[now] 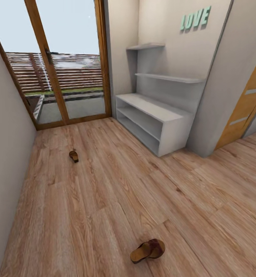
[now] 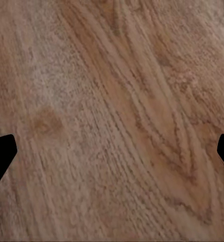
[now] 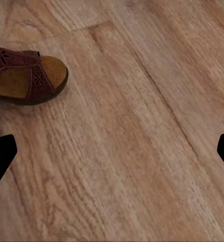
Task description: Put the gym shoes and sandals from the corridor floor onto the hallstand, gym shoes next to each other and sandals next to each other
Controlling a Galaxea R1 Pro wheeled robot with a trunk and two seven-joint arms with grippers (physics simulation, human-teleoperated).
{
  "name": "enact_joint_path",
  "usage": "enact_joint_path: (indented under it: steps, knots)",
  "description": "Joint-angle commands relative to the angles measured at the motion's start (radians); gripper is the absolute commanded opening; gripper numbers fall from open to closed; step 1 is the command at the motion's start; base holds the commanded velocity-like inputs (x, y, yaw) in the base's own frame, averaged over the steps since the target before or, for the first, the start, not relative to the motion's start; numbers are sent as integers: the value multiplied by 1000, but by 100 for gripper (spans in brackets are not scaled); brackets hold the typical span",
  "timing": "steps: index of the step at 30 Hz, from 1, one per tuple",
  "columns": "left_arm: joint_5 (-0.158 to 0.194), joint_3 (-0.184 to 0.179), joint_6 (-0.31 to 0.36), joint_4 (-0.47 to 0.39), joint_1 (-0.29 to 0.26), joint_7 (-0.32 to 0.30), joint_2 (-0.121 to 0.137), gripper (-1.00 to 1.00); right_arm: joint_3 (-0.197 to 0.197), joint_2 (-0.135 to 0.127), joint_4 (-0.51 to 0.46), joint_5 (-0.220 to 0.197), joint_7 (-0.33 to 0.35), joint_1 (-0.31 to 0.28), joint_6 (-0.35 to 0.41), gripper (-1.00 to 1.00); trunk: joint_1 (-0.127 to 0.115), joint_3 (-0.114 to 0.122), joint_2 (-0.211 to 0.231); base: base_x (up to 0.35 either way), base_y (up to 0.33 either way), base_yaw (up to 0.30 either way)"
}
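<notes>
We are standing in the corridor with two sandals on the wood-plank floor (image 1: 116,192) and no gym shoes in sight; the near sandal (image 1: 147,250) lies close in front of us, well out from the walls, and the far sandal (image 1: 73,156) lies towards the glass door (image 1: 66,69), nearer the left wall than the hallstand (image 1: 158,119). The hallstand sits in the far right corner under the LOVE letters (image 1: 195,18), its bench top and both tiers bare. The right gripper (image 3: 112,151) hangs over bare planks with its jaws spread wide, the near sandal's toe end beside it rather than between the fingers; the left gripper (image 2: 112,151) is likewise spread over plain floor. For this pick, we judge it best to shift the right gripper across until the sandal is centred, turn the fingers to span its narrow width, and close on the sole and strap together, since a flat, slim sandal could slide on the floor if pinched off-centre.
</notes>
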Motion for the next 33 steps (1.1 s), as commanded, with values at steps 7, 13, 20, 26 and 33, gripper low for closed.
enact_joint_path:
  steps: [7,13,20,26,33]
  knots:
    - [2,0,-3,1,0,1,0,100,0,0,0,-1,0,0,-4,100,0,3,0,277,235,-212]
    - [2,-1,-3,1,0,1,0,100,0,0,-2,-1,-1,0,-4,100,0,5,0,244,237,-86]
    - [1,-2,-3,1,0,0,0,100,0,1,-5,-2,-2,0,-4,100,0,5,0,79,65,-9]
    - [1,-2,-3,1,0,-1,0,100,-1,0,-5,-2,-2,0,-4,100,0,5,0,7,5,-1]
    - [1,-2,-3,1,0,-1,0,100,-1,0,-4,-2,-2,0,-3,100,0,6,0,1,1,-29]
